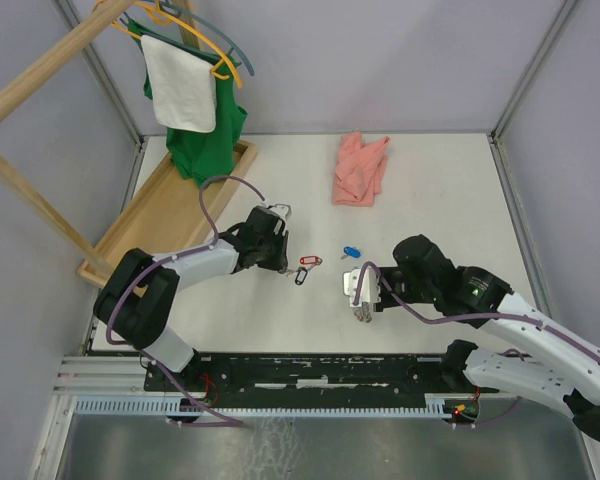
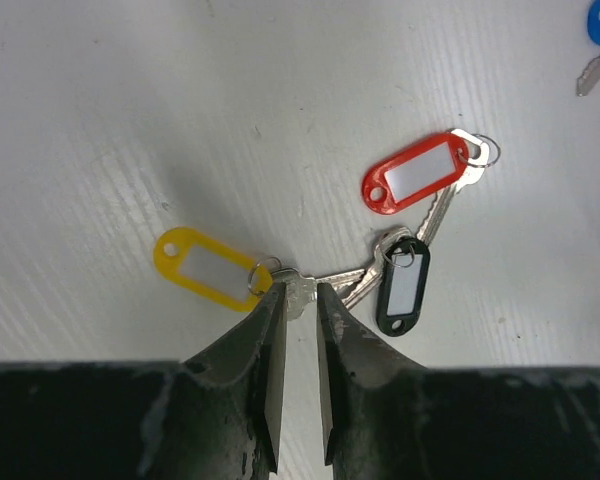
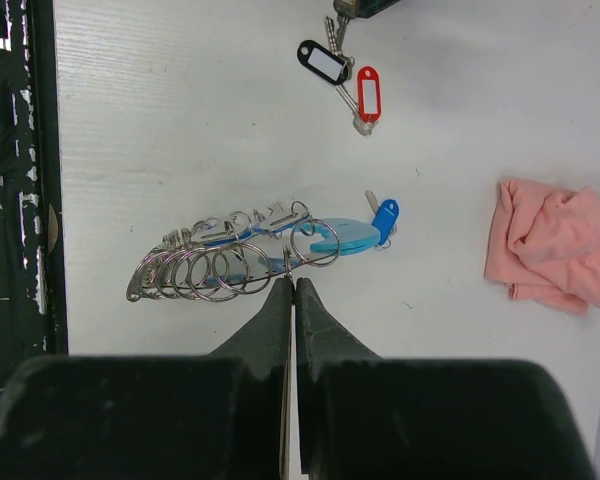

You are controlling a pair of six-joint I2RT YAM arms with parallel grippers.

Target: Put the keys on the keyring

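Observation:
My left gripper [image 2: 300,290] is down at the table, its tips part open around the head of the yellow-tagged key [image 2: 205,265]. The red-tagged key [image 2: 417,175] and the black-tagged key [image 2: 405,285] lie just right of it, blades touching. They also show in the top view [image 1: 308,264]. A blue-tagged key [image 1: 351,252] lies apart, near the keyring. My right gripper [image 3: 291,282] is shut on one wire ring of the keyring [image 3: 230,262], a row of silvery rings with a light-blue tag [image 3: 345,238]. The keyring [image 1: 362,311] is at table centre.
A pink cloth [image 1: 360,168] lies at the back centre. A wooden tray [image 1: 150,215] and a rack with a green garment [image 1: 205,140] and a white towel stand at the back left. A black rail [image 3: 20,200] runs along the near edge.

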